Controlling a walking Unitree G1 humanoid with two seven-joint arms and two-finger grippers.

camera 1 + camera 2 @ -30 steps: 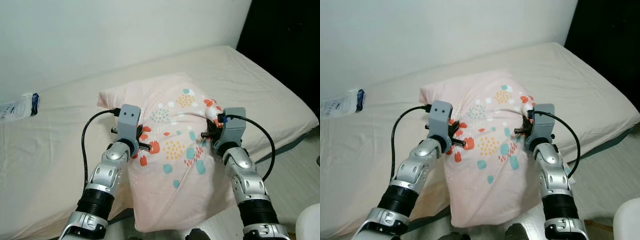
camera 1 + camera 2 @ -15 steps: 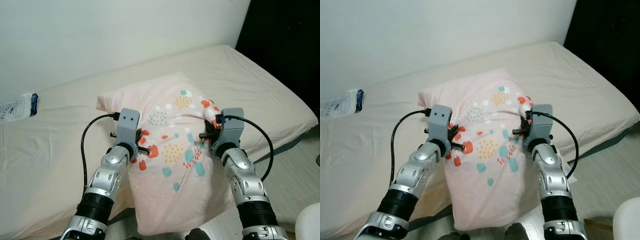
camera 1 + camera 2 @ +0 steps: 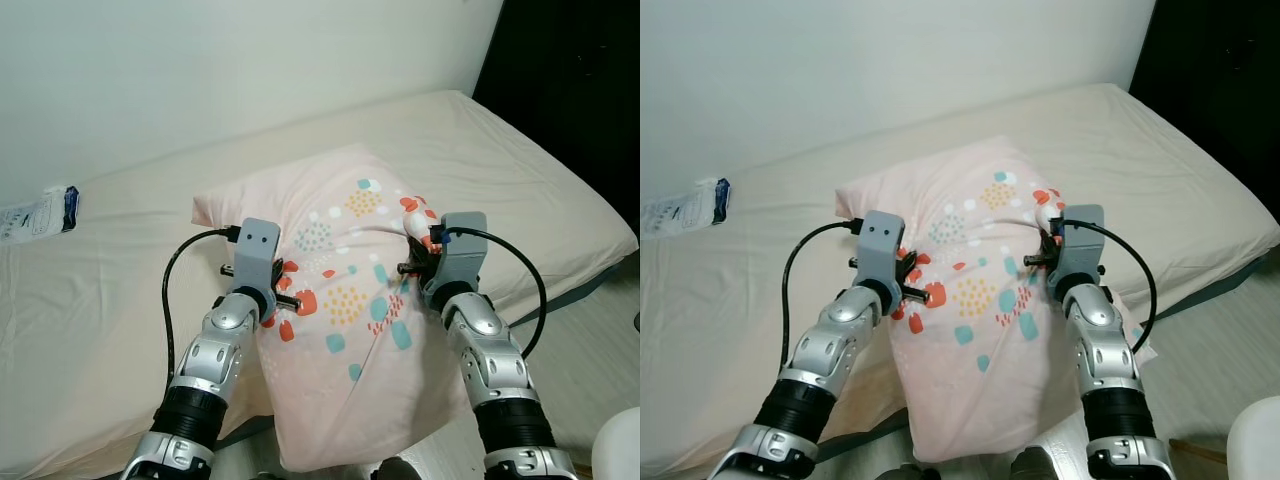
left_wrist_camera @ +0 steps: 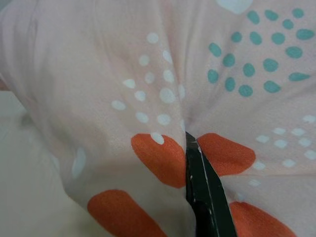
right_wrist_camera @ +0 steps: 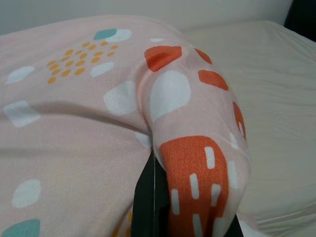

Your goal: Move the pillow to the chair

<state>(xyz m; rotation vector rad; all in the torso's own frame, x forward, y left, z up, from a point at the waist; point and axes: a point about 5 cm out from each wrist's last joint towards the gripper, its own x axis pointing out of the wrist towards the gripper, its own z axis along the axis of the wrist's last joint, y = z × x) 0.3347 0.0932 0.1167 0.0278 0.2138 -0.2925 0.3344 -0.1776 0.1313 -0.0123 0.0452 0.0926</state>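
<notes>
a soft, plump pillow (image 3: 345, 310) in pale pink cotton, printed with orange blobs, teal dots and white specks, is held up over the near edge of a bed (image 3: 120, 270). its far end, toward 12 o'clock, is seen over the cream sheet, and its near end hangs down past the mattress edge toward 6 o'clock. the fabric is creased and gathered where it is pinched.

the left gripper (image 3: 283, 283) is closed on the pillow at its 9 o'clock side; in the left wrist view a black finger (image 4: 205, 192) is buried in a fold of cloth between two orange patches. the right gripper (image 3: 418, 262) is clamped on the pillow at its 3 o'clock side, where a bulge of cloth is bunched up; in the right wrist view a thin black finger (image 5: 148, 197) is pressed into the crease beside an orange patch with white dashes.

both forearms are of segmented silver metal with grey boxy wrist housings, and black cables are looped from each.

a crinkled white and blue plastic packet (image 3: 38, 212) lies flat on the sheet at 10 o'clock, well apart from the pillow. a plain white wall (image 3: 200, 60) rises behind the bed.
</notes>
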